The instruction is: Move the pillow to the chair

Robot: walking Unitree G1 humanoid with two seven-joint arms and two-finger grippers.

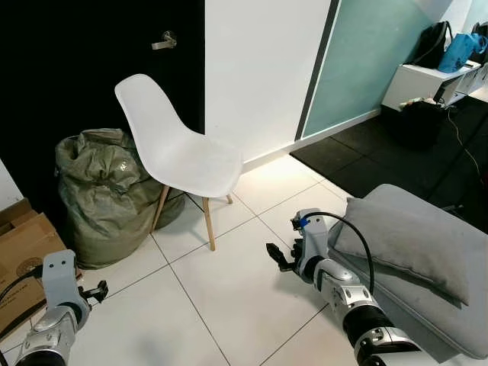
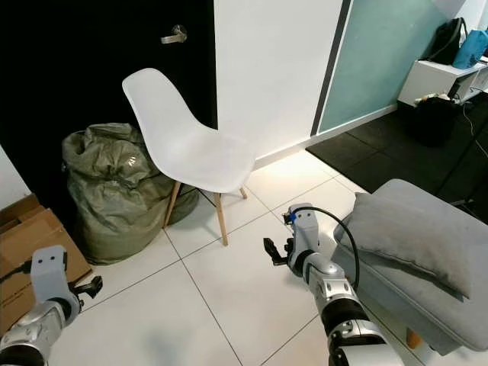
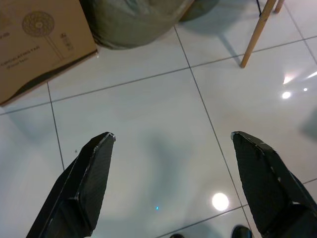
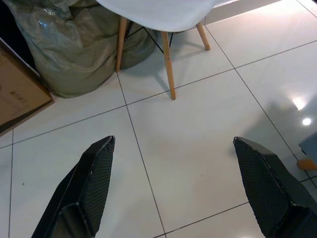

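Where the white tiled floor [image 1: 229, 290] opens out between the two arms, nothing lies between the grey pillow [image 1: 415, 244] and the white chair [image 1: 179, 149]. The pillow rests on a grey cushioned seat [image 2: 427, 305] at the robot's right, well apart from the chair, whose moulded shell stands on wooden legs against the white wall. Just beside the chair, partly under its seat, slumps a full green sack [image 1: 107, 191], tied shut so its contents are hidden; an open cardboard box [image 1: 23, 252] printed with a fan drawing sits next to it. Behind both is a black door with a metal handle [image 1: 165, 40]. Farther off, a white shelf carries a blue bag [image 1: 462, 50] and a black one.

The right gripper [image 4: 173, 188] hovers over the tiles near the pillow's edge, fingers spread wide and holding nothing. The left gripper [image 3: 173, 188] hangs low near the box, fingers likewise apart. The right wrist view catches the chair legs [image 4: 168, 69] close up; the left wrist view shows the box's print.
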